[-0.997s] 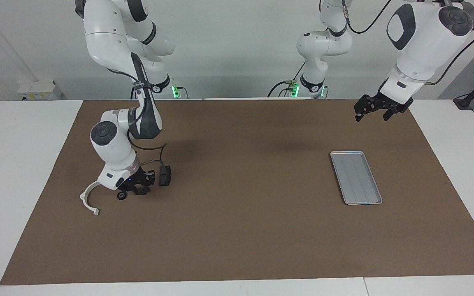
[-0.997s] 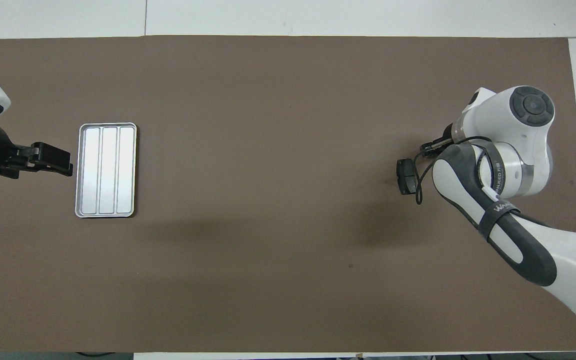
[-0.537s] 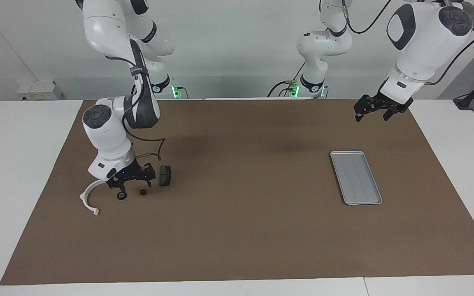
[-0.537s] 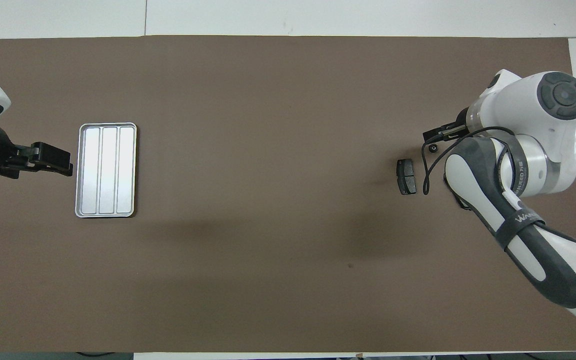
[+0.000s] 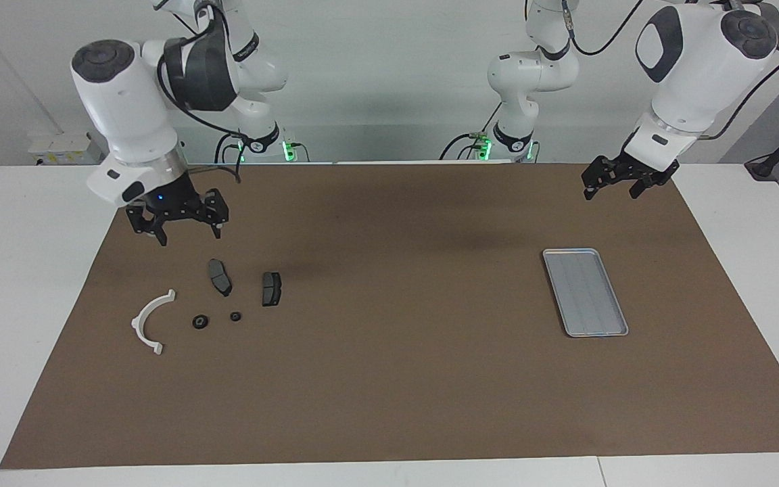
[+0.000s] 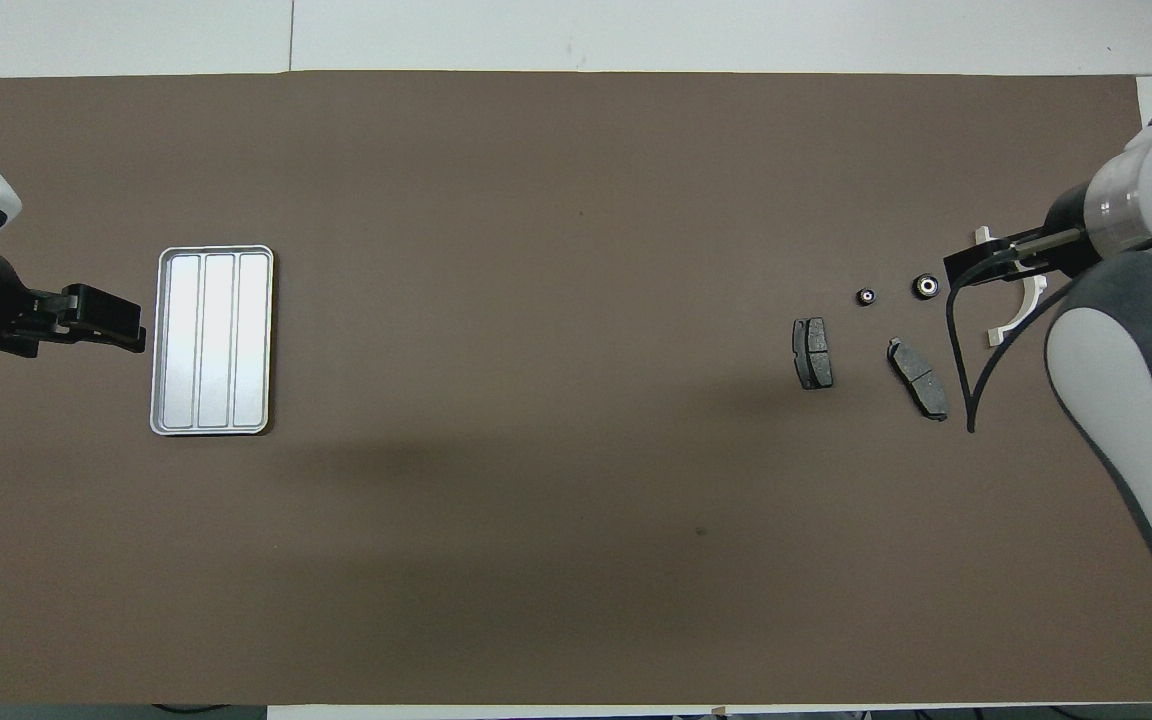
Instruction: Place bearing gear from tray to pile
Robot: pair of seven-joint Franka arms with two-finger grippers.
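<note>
The pile lies at the right arm's end of the mat: a white arc (image 5: pixel 149 321), two dark brake pads (image 5: pixel 220 277) (image 5: pixel 271 289), and two small black round parts. The smaller one, a bearing gear (image 5: pixel 235 316) (image 6: pixel 866 296), lies free on the mat beside the larger round part (image 5: pixel 200 322) (image 6: pixel 925 286). My right gripper (image 5: pixel 189 235) (image 6: pixel 956 270) hangs open and empty, high over the pile. The silver tray (image 5: pixel 585 291) (image 6: pixel 213 340) holds nothing. My left gripper (image 5: pixel 611 182) (image 6: pixel 136 335) waits open in the air beside the tray.
A brown mat (image 5: pixel 396 379) covers the table, with white tabletop (image 5: pixel 24 270) around it. In the overhead view the right arm (image 6: pixel 1126 400) and its black cable (image 6: pixel 956 360) hide part of the arc (image 6: pixel 1021 305).
My right gripper opened low at the pile, left the small bearing gear on the mat, then rose nearly straight up, uncovering the second brake pad. The left arm stayed still.
</note>
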